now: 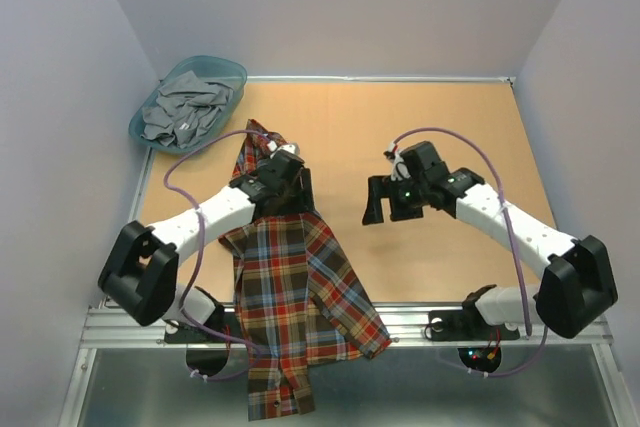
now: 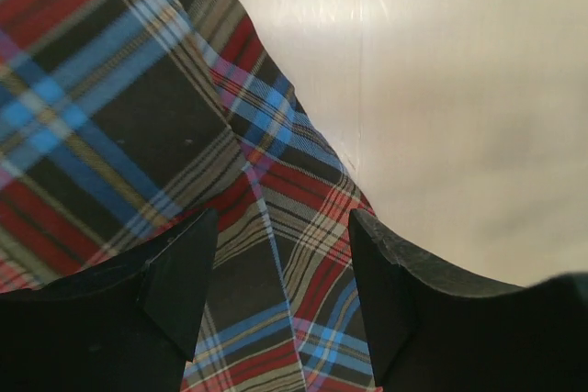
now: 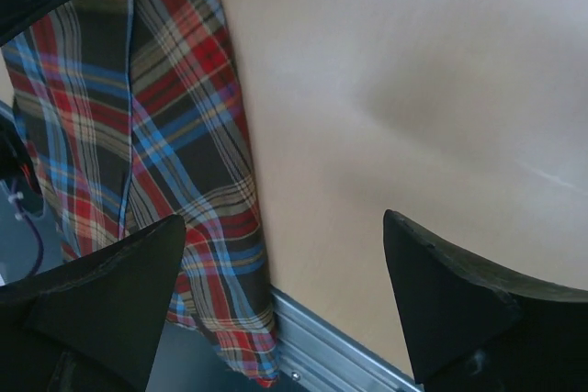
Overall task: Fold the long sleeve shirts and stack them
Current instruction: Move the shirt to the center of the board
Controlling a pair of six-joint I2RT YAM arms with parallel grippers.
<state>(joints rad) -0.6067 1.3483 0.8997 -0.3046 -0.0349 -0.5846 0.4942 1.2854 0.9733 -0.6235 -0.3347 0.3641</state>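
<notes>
One long sleeve shirt (image 1: 295, 287), a red, brown, navy and yellow plaid flannel, lies lengthwise on the left half of the table, and its lower end hangs over the near edge. My left gripper (image 1: 288, 179) hovers over the shirt's far part. In the left wrist view it (image 2: 283, 291) stands open, with plaid cloth (image 2: 138, 126) lying flat below the gap and not pinched. My right gripper (image 1: 388, 205) is open above bare table, right of the shirt. From the right wrist it (image 3: 285, 300) holds nothing, and the shirt's edge (image 3: 175, 126) is at the left.
A teal basket (image 1: 228, 69) with grey garments (image 1: 182, 112) sits at the table's far left corner. The tan table (image 1: 450, 117) is bounded by white walls at the back and sides. A metal rail (image 3: 322, 351) runs along the near edge.
</notes>
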